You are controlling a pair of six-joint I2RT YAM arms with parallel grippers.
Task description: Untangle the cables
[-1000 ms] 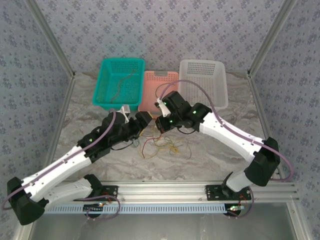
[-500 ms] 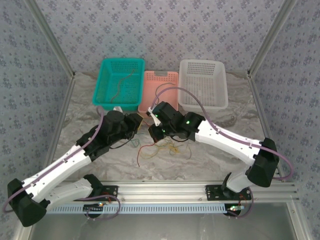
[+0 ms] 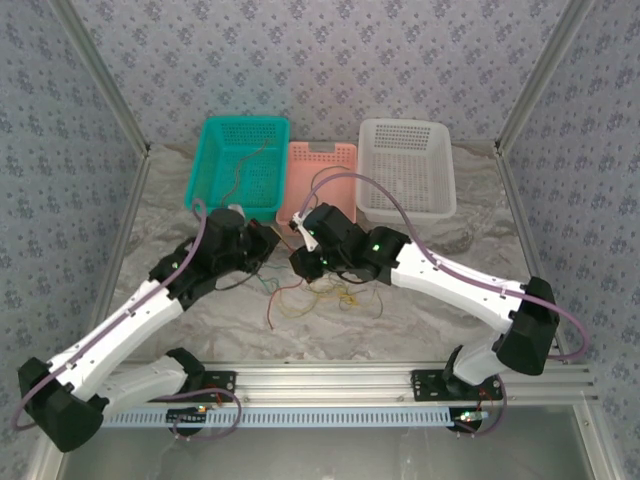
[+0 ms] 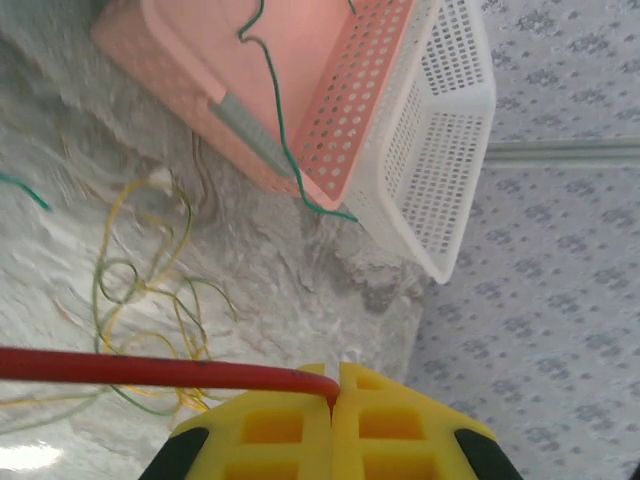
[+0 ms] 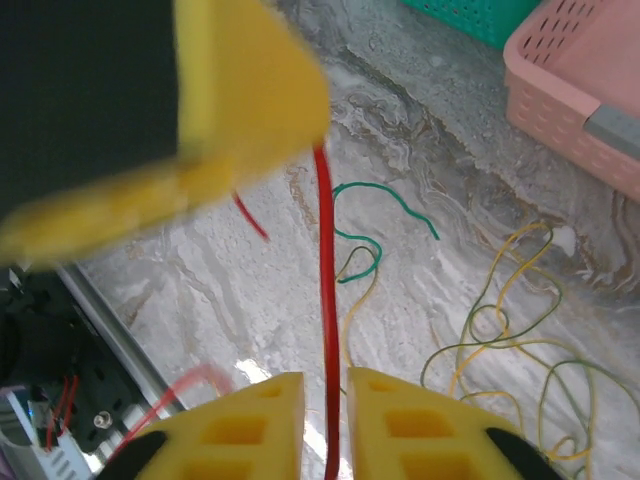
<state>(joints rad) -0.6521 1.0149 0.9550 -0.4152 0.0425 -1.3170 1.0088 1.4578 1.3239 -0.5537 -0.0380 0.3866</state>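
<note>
A red cable [image 4: 150,370] runs taut between my two grippers. My left gripper [image 4: 335,378] is shut on its end, and in the top view it [image 3: 268,242] hangs in front of the pink basket. My right gripper [image 5: 326,385] is open a little; the red cable [image 5: 326,270] passes through the gap with space on both sides. In the top view my right gripper [image 3: 300,262] sits just right of the left one. A loose tangle of yellow and green cables [image 3: 330,293] lies on the table below them. A separate green cable [image 5: 385,198] curls beside it.
Three baskets stand at the back: teal [image 3: 205,170] with a dark brown cable [image 3: 245,168] in it, pink [image 3: 320,155] and white [image 3: 440,170]. A green cable [image 4: 275,110] hangs over the pink basket's rim. Metal rails [image 3: 330,385] edge the table's near side.
My left gripper has shut on the red cable and pulled back to the left. My right gripper moved left, and its jaws have parted from shut.
</note>
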